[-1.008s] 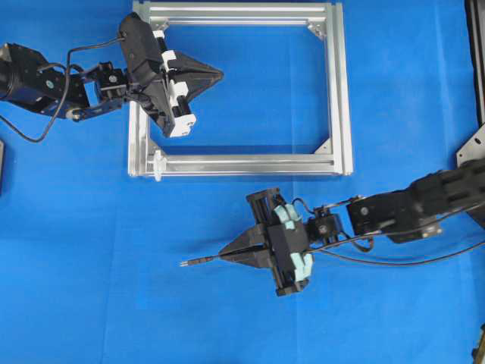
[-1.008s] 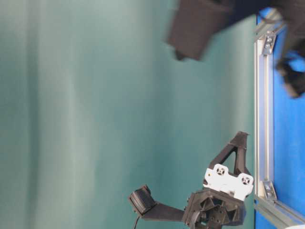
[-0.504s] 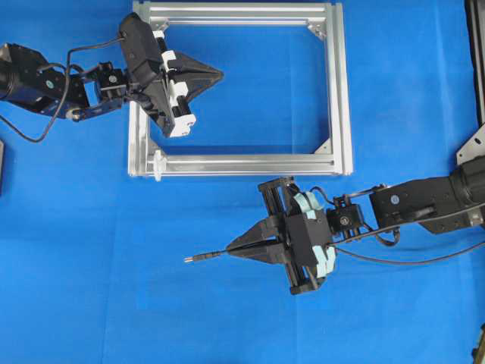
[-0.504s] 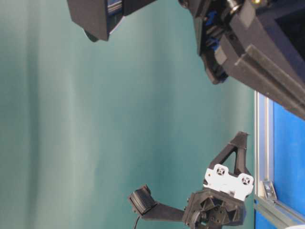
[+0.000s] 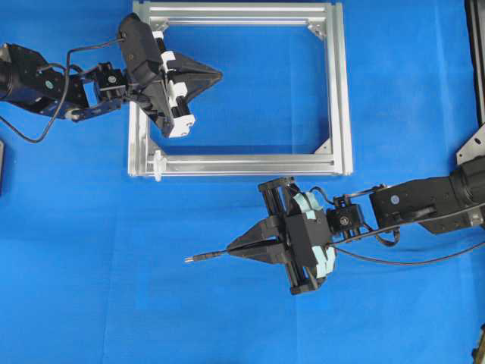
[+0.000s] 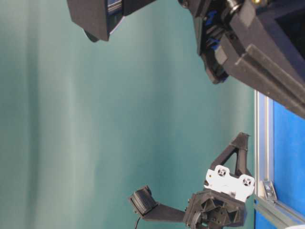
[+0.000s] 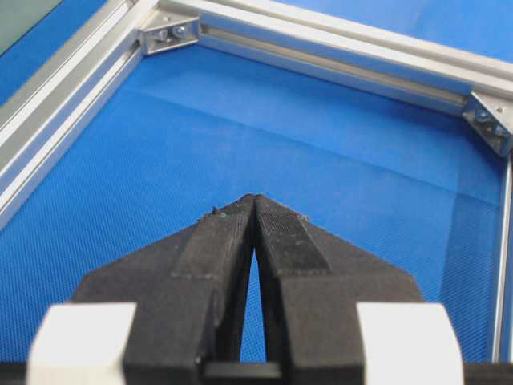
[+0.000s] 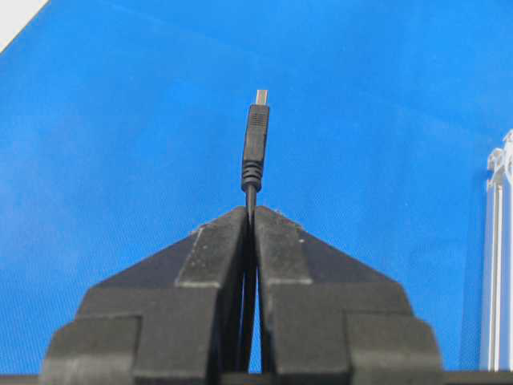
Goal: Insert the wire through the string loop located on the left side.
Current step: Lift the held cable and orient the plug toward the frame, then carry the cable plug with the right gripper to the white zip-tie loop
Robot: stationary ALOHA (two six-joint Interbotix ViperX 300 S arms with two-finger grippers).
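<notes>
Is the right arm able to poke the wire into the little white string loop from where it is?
Probably yes. The right gripper holds the wire over bare blue cloth, and nothing lies between it and the string loop on the frame.

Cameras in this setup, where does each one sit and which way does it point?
Overhead: above, looking down on aluminium frame, both arms.
Table-level: rotated sideways, level with the cloth; left gripper, frame edge.
Left wrist: behind shut left gripper, facing frame interior.
Right wrist: behind right gripper pinching the wire.
Shared: the frame appears in all four.
</notes>
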